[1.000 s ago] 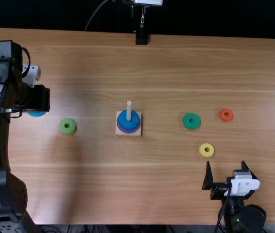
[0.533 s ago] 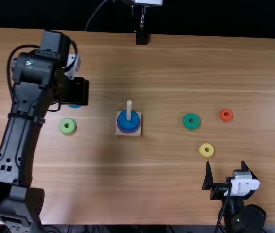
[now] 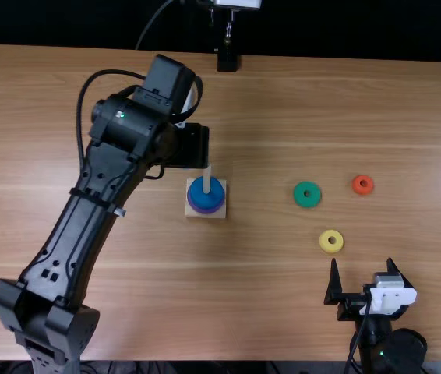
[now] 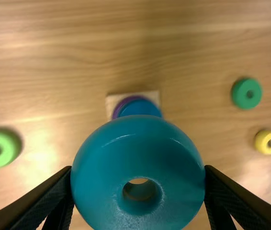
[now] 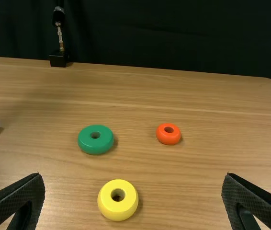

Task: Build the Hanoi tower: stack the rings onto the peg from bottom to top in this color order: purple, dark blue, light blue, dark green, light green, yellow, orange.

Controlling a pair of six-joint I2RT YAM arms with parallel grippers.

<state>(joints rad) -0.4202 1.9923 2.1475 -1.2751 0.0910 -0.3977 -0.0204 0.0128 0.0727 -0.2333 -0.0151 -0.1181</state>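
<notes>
Left tool: in the top view, the left tool [image 3: 192, 146] hung just beside the peg's top, on the side toward the far edge and to the left, pinching the light blue ring [image 4: 135, 148].
Light blue ring: it was gripped at opposite sides between the two fingers, its hole showing in the left wrist view, and held up above the worktop [image 3: 283, 304].
Peg: the pale peg [image 3: 207, 181] stood upright on its square wooden base [image 3: 192, 213].
Rings on the peg: the purple ring [image 3: 206, 211] lay lowest, with the dark blue ring [image 3: 198, 192] on top of it.
Light green ring: the light green ring [image 4: 10, 148] lay flat on the worktop, left of the base.
Dark green ring: right of the base lay the dark green ring [image 3: 299, 199].
Orange ring: the orange ring [image 3: 357, 188] lay farther right, slightly nearer the far edge.
Yellow ring: the yellow ring [image 3: 325, 245] lay nearer the right tool [image 3: 361, 262] than the other two.
Right tool: its fingers were spread wide, near the worktop's near edge.
</notes>
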